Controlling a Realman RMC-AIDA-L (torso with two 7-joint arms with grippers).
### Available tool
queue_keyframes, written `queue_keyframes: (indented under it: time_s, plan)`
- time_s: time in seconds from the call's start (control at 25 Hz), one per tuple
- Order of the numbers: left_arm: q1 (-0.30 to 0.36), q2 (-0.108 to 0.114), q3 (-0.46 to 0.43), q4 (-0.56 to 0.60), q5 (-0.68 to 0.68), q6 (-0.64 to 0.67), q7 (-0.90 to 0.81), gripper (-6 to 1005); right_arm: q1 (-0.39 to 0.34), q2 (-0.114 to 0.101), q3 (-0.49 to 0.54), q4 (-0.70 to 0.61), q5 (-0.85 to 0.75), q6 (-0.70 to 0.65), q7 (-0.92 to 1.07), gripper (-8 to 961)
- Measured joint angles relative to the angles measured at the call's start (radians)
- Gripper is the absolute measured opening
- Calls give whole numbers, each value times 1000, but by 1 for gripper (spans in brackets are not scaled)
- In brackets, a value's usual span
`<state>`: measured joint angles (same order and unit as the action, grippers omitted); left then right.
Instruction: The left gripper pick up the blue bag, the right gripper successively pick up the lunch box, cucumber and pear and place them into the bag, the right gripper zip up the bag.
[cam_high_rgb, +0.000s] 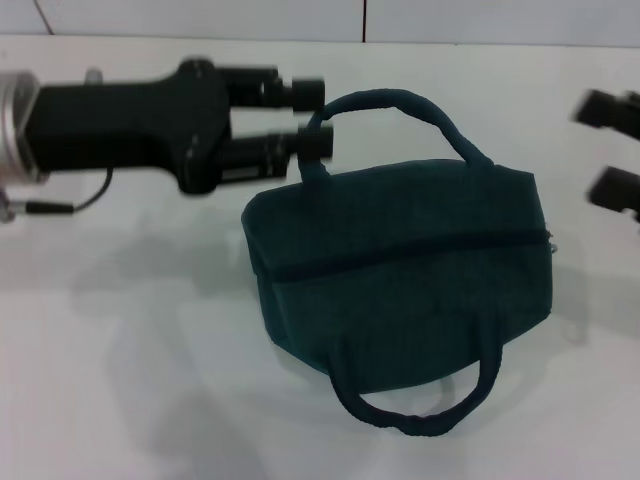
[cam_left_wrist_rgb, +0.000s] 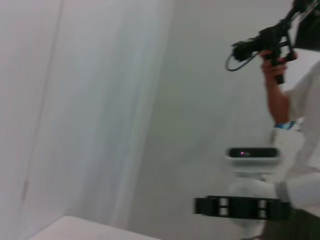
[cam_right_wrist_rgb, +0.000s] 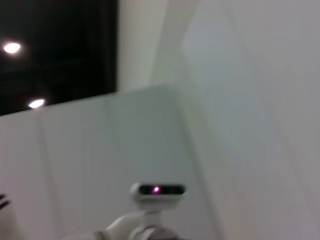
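Note:
The blue bag (cam_high_rgb: 400, 270) lies on the white table in the middle of the head view, with its zipper line closed across the top. One handle arches at the far side and the other loops toward me. My left gripper (cam_high_rgb: 313, 119) reaches in from the left and is open, its fingertips (cam_high_rgb: 308, 92) at the left end of the far handle. My right gripper (cam_high_rgb: 610, 148) hangs open at the right edge, just off the bag's right end. The lunch box, cucumber and pear are out of view. Neither wrist view shows the bag.
The white table (cam_high_rgb: 120, 350) extends around the bag, with a wall behind it. In the left wrist view a person (cam_left_wrist_rgb: 295, 105) holds up a camera rig beside the robot's head (cam_left_wrist_rgb: 250, 155). The right wrist view shows walls, a dark ceiling with lights and that head (cam_right_wrist_rgb: 157, 190).

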<state>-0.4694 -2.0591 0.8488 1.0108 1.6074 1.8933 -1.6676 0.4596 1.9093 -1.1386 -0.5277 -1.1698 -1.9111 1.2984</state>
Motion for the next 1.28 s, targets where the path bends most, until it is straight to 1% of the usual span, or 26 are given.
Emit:
queue_keyframes:
  time_s: [0.16,0.32,0.44,0.56,0.76,1.28]
  plan:
    - [39,-10,0,-44,1,31,49,598,79,1,-1,-7,-96,8,52,877]
    - [92,-15,-7,-119,-35,42,133,613,112,16,-2,-25,-164,8,88,878]
    - [123,-16,-2,-161,-52,45,195,725,121,24,-2,-29,-183,13,102,878]
    - [130,-16,0,-184,-48,46,211,837,129,35,-2,-29,-209,23,104,878]
    - [123,-16,3,-200,-32,46,215,847,138,50,-5,-30,-230,32,105,878]
    - [120,-15,3,-202,-13,47,219,847,155,61,-15,-29,-249,36,107,878]
